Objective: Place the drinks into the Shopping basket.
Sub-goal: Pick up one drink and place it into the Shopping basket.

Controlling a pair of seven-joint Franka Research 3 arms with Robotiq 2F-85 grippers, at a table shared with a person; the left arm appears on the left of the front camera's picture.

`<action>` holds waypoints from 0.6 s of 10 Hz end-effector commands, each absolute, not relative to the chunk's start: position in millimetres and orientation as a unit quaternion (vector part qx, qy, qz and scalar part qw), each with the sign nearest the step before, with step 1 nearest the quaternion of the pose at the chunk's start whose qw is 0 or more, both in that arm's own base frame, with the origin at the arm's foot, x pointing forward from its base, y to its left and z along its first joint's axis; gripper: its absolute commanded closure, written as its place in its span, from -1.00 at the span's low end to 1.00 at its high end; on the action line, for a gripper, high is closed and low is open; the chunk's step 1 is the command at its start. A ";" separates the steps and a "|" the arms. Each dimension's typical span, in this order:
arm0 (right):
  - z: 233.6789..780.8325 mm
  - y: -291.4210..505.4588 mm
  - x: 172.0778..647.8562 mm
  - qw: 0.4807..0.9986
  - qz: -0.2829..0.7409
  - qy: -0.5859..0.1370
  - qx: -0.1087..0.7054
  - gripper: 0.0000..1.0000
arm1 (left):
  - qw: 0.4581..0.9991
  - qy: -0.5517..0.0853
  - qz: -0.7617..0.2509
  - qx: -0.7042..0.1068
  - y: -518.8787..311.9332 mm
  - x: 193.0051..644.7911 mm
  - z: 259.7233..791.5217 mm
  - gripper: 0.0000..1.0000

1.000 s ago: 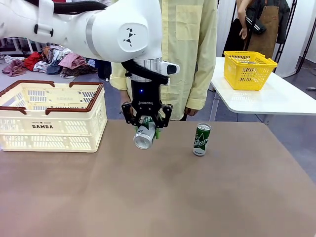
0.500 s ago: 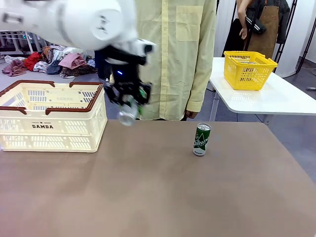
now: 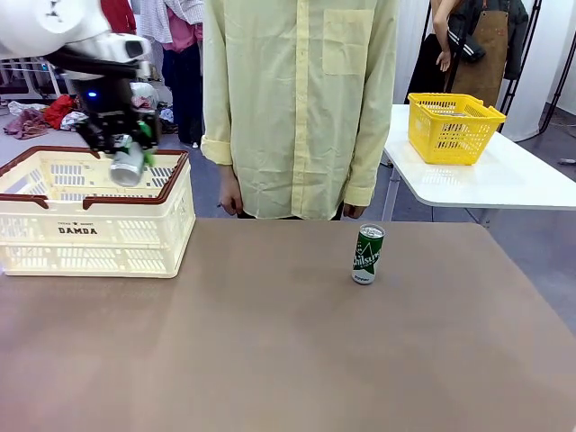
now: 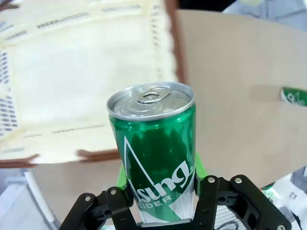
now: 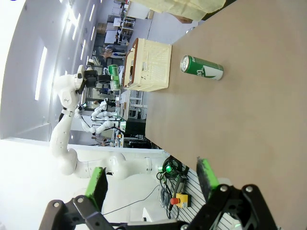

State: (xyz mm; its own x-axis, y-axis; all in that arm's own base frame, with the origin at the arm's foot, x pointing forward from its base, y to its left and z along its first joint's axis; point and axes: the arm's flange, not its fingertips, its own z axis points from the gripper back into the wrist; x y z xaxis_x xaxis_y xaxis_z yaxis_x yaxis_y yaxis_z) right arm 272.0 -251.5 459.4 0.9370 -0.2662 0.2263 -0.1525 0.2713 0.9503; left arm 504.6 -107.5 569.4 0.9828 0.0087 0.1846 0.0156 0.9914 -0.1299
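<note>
Over the basket, front view: the left gripper (image 3: 128,153) hung above the Shopping basket (image 3: 90,229), toward 10 o'clock in the frame. It pinched the held can (image 3: 127,169) by its body, with a silver end showing low.
Why there: judging by the pose, the can sat over the open top so that a release would drop it inside rather than on the rim.
Second drink: the standing can (image 3: 367,255) stood upright on the surface (image 3: 288,360), at about 3 o'clock from the basket and well apart from it. It was in front of the person (image 3: 297,99) and not yet basketed.
Left wrist view, grip: green pads pressed on both sides of the green can's lower body. White lettering faced the lens and the tab end pointed away, so the low hold left the top free.
Left wrist view, beyond the can: the cream basket floor lay toward 10 o'clock, the brown rim ran up to 12 o'clock, and bare surface showed at 2 o'clock.
Right wrist view, right gripper (image 5: 152,179): the fingers were spread wide with nothing between them, apparently beyond the surface's edge. It was probably parked clear of the left arm's work.
Right wrist view, farther off: the standing can lay toward 1 o'clock and the basket at 12 o'clock.
</note>
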 end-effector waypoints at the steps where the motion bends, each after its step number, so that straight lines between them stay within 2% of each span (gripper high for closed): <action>1: 460.6 -251.6 269.6 0.780 -0.027 -0.176 0.600 -1.00 | 0.995 -0.068 0.001 -0.070 -80.1 528.4 569.6 1.00; 2: 460.6 -251.6 269.6 0.780 -0.027 -0.176 0.600 -1.00 | 0.997 -0.042 0.013 -0.070 -59.6 535.3 561.3 1.00; 4: 460.6 -251.6 269.6 0.780 -0.027 -0.176 0.600 -1.00 | 0.997 -0.037 0.035 -0.054 -31.8 541.1 544.3 1.00; 6: 460.6 -251.6 269.6 0.780 -0.027 -0.176 0.600 -1.00 | 0.992 -0.082 0.066 -0.066 -34.9 549.1 536.2 1.00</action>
State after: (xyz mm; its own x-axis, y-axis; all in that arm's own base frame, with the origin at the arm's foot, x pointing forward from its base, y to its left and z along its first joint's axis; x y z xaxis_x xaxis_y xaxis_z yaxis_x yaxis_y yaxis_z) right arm 272.0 -251.5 459.4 0.9370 -0.2662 0.2263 -0.1524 0.2714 0.9503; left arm 548.1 -27.2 530.7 0.9895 0.1087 0.0950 -0.0969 0.9879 -0.1207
